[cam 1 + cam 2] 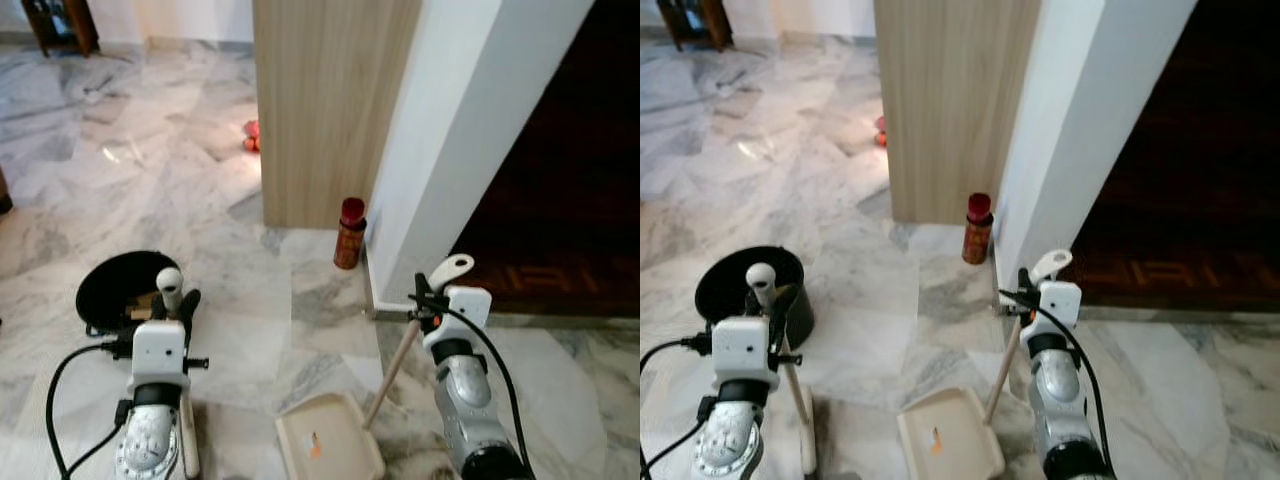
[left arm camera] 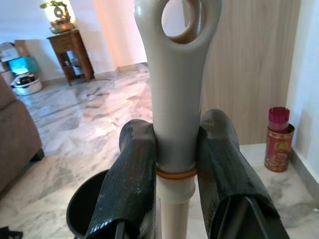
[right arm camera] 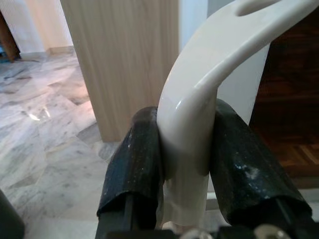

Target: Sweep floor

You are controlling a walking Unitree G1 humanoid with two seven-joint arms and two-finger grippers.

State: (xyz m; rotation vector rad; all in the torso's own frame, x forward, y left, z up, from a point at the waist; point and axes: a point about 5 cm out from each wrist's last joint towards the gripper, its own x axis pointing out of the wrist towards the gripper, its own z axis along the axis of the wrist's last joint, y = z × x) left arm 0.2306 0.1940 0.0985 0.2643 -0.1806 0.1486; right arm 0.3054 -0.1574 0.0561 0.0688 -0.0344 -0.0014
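Left wrist view: left gripper (image 2: 174, 164) clamped on broom handle (image 2: 175, 99), brush end cut off. Right gripper (image 3: 184, 149) clamped on dustpan handle (image 3: 199, 84); dustpan (image 1: 328, 440) partly cropped.

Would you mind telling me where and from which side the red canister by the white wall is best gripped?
Grip the red canister around its cylindrical body, just below the lid, coming from the open floor side in front. It stands upright close to the white wall and the wooden panel, so only its front and left side are free.

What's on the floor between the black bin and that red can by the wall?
Nothing: in the left eye view, bare marble floor runs from the black bin to the red can. The broom handle rises at the bin's near edge, not between them.
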